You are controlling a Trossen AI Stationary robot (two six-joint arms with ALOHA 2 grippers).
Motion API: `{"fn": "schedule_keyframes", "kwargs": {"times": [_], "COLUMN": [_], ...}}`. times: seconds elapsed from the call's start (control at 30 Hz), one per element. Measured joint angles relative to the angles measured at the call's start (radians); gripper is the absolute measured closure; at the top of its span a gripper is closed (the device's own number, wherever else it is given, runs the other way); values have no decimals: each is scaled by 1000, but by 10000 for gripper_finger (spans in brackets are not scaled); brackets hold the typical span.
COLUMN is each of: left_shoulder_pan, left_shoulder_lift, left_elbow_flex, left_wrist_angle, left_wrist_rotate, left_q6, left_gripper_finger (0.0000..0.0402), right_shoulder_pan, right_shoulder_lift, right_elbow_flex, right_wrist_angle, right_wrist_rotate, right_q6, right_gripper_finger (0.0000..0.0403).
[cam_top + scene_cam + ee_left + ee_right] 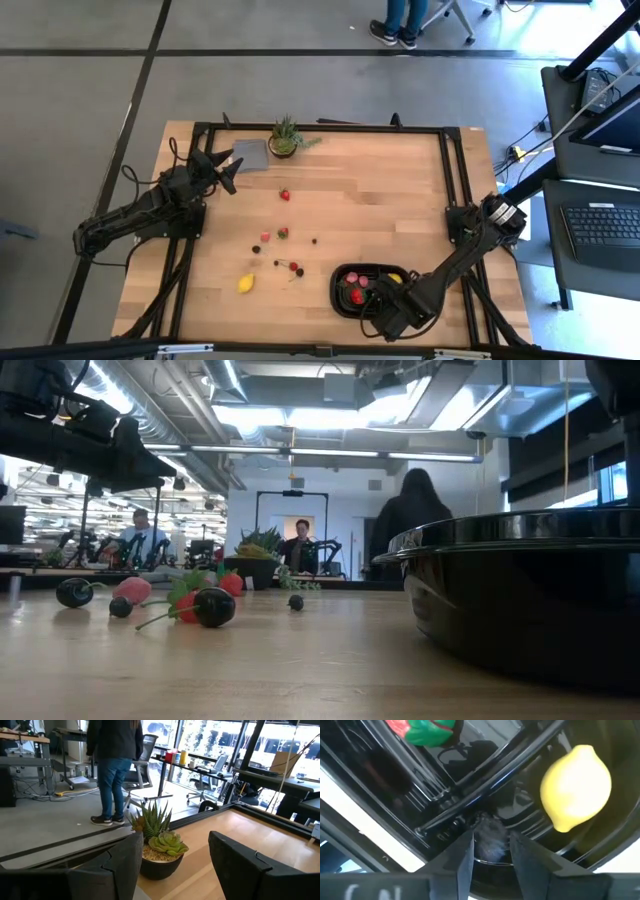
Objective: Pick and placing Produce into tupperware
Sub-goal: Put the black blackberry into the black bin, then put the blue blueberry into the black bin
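Note:
The black tray (pixel 342 300) lies at the table's near edge, right of centre, and holds a lemon (pixel 576 787), a strawberry (pixel 422 730) and two pink bits (pixel 352 278). My right gripper (pixel 490 852) points down into the tray beside the lemon, its fingers nearly together around a small dark round piece (pixel 487 840), seemingly a cherry. My left gripper (pixel 175 865) is open and empty at the far left, near the potted plant (pixel 160 847). Strawberries (pixel 284 195), cherries (pixel 295 268), small bits and a second lemon (pixel 246 284) lie on the table. My right gripper has the small dark piece (pixel 487 836) between its two fingertips, coming from above and pointing down into the tray. The piece sits low against the tray's ribbed floor; I cannot tell whether it is lifted off the floor.
A grey square cloth (pixel 250 153) lies beside the plant (pixel 285 137) at the far edge. A black frame runs around the table top (pixel 400 200). In the low view the tray wall (pixel 530 590) fills the right, and people stand in the room behind.

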Motion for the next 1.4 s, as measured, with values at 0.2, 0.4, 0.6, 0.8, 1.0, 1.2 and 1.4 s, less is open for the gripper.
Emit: {"fn": "schedule_keyframes", "kwargs": {"times": [0.2,0.4,0.6,0.8,1.0,1.2,1.4], "left_shoulder_pan": [0,0,0,0,0,0,0], "left_shoulder_lift": [0,0,0,0,0,0,0], "left_elbow_flex": [0,0,0,0,0,0,0], "left_wrist_angle": [0,0,0,0,0,0,0], "left_wrist_rotate": [0,0,0,0,0,0,0], "left_q6": [0,0,0,0,3,3,3], "left_gripper_finger": [182,182,182,182,182,182,182], "right_shoulder_pan": [0,-7,-43,-141,-267,-389,-511], "right_shoulder_lift": [0,-2,-56,-151,-182,-153,-123], "right_elbow_flex": [0,0,0,0,1,1,1], "right_wrist_angle": [-4,-5,-65,-98,35,151,254], "right_wrist_rotate": [-24,-25,-25,65,85,86,86], "right_q6": [7,7,5,-110,-399,-692,-875], "right_gripper_finger": [267,245,181,149,146,146,146]}}
